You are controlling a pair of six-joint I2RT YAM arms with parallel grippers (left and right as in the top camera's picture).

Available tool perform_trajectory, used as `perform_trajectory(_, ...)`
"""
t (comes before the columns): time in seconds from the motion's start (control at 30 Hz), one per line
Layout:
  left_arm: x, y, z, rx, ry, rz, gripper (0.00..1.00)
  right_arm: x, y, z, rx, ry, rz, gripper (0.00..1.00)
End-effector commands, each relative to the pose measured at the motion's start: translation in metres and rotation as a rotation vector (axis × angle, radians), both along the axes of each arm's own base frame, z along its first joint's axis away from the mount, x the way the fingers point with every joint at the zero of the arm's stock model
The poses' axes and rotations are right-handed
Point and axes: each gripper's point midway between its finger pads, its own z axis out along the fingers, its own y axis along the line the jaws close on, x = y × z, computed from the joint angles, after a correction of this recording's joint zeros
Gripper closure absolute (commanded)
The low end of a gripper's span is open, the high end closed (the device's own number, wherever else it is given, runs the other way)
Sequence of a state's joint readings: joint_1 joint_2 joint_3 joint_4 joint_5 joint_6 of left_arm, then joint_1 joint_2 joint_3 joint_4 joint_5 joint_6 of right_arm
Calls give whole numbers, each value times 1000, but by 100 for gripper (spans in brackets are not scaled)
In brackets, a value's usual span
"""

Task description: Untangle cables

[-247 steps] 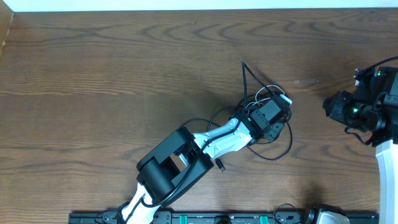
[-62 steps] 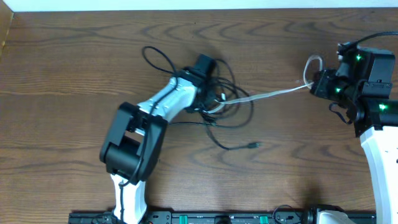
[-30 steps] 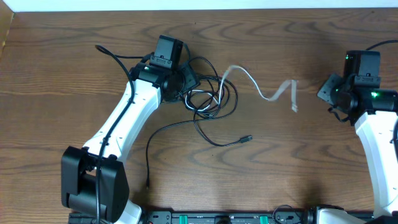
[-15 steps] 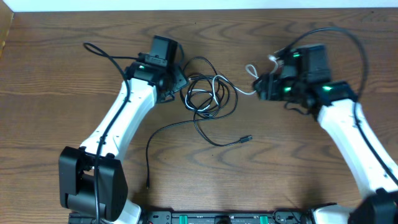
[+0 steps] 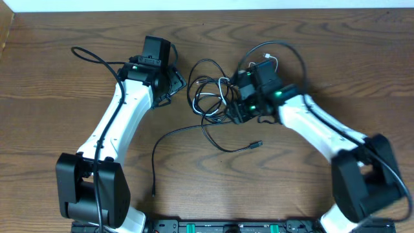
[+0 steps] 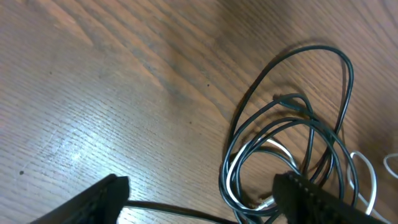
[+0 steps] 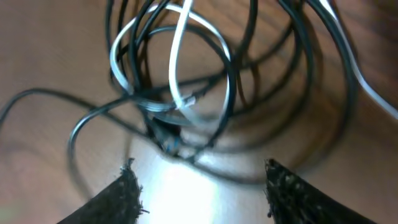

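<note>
Two black tails of the cables (image 5: 210, 100) trail nearest on the worktop (image 5: 65, 142), one ending in a plug (image 5: 257, 144). Beyond, black and white loops lie knotted together. Right pincer (image 7: 199, 167) hovers over them, jaws apart; left pincer (image 6: 202, 183) just beside, jaws apart, empty.

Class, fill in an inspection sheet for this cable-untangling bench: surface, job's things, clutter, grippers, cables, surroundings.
Surface: wooden table, bare grain.
Job's things: black cables looped in one tangle, white cable threaded through the loops; one black plug lies apart, nearer the robot.
Clutter: nothing seen.
Grippers: left gripper open beside the tangle; right gripper open just above it, its fingers holding nothing.
Cables: thicker arm wires arc off both wrists.
Surroundings: black rail along the near edge; pale strip along the far edge.
</note>
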State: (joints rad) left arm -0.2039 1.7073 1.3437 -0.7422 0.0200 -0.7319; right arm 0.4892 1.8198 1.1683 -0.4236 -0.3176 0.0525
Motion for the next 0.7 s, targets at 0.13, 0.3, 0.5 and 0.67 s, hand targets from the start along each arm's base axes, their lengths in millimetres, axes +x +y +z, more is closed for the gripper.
perform_trajectory(0.13, -6, 5, -7, 19, 34, 9, 10, 15, 17, -20, -62, -103, 27, 52)
perform_trajectory(0.3, -7, 5, -8, 20, 39, 9, 10, 28, 18, -17, -92, -179, -1, 58)
perform_trajectory(0.5, -7, 5, -8, 20, 39, 9, 10, 33, 23, -13, -74, -207, 1, 76)
perform_trajectory(0.67, -7, 5, -8, 20, 39, 9, 10, 31, 22, -14, -81, -196, 2, 81)
